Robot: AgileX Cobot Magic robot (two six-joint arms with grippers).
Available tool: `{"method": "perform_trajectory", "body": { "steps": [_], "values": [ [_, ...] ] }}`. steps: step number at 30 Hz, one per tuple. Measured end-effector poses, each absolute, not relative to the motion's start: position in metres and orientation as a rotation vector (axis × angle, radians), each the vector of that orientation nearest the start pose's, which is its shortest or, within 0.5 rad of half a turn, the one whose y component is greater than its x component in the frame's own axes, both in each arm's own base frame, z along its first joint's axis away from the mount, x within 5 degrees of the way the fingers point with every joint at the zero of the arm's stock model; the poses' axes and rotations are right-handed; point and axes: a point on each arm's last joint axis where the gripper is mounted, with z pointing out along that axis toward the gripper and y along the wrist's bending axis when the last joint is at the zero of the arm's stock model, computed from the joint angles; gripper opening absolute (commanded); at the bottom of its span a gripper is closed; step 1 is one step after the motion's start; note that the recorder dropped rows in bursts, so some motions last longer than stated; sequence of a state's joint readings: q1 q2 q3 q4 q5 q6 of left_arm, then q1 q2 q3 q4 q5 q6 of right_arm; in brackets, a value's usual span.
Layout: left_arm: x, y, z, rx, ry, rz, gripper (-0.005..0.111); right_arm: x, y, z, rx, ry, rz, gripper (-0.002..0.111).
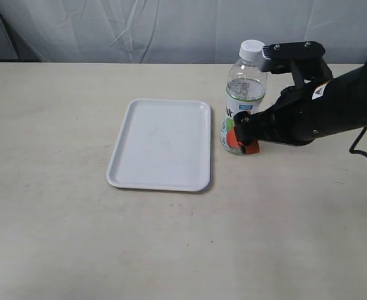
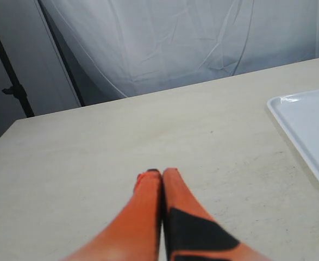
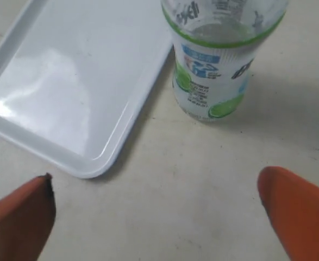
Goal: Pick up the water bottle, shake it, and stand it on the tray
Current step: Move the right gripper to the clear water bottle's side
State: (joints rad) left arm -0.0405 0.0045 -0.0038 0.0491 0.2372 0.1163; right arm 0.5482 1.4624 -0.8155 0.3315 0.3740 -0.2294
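Note:
The water bottle (image 1: 244,87) stands upright on the table just right of the tray (image 1: 161,144), white cap on top, lime-and-blue label low on its body. In the right wrist view the water bottle (image 3: 216,60) stands beyond the wide-apart orange fingertips (image 3: 298,209), beside a corner of the tray (image 3: 67,81). My right gripper (image 1: 241,139) is open, raised well above the table on the bottle's near right side, not touching it as far as I can see. My left gripper (image 2: 160,175) is shut and empty over bare table; the arm itself is outside the exterior view.
The beige table (image 1: 58,237) stretches around the tray. A white curtain (image 1: 139,28) hangs behind the far edge. A tray corner (image 2: 306,130) shows at the side of the left wrist view, along with a dark stand (image 2: 15,89) past the table.

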Motion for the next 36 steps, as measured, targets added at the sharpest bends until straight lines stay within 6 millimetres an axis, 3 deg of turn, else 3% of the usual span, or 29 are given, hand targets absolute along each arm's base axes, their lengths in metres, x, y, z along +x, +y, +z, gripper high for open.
{"method": "perform_trajectory", "body": {
  "steps": [14, 23, 36],
  "values": [
    [0.056, -0.001, 0.193, 0.167, 1.714, 0.101, 0.0, 0.284, 0.171, 0.186, -0.478, 2.234, 0.323, 0.101],
    [0.056, -0.001, 0.193, 0.167, 1.714, 0.101, 0.0, 0.299, 0.174, 0.155, -0.444, 2.194, 0.269, 0.101],
    [0.056, -0.001, 0.193, 0.167, 1.714, 0.101, 0.0, 0.325, 0.189, 0.138, -0.44, 2.194, 0.264, 0.101]
  ]
}}
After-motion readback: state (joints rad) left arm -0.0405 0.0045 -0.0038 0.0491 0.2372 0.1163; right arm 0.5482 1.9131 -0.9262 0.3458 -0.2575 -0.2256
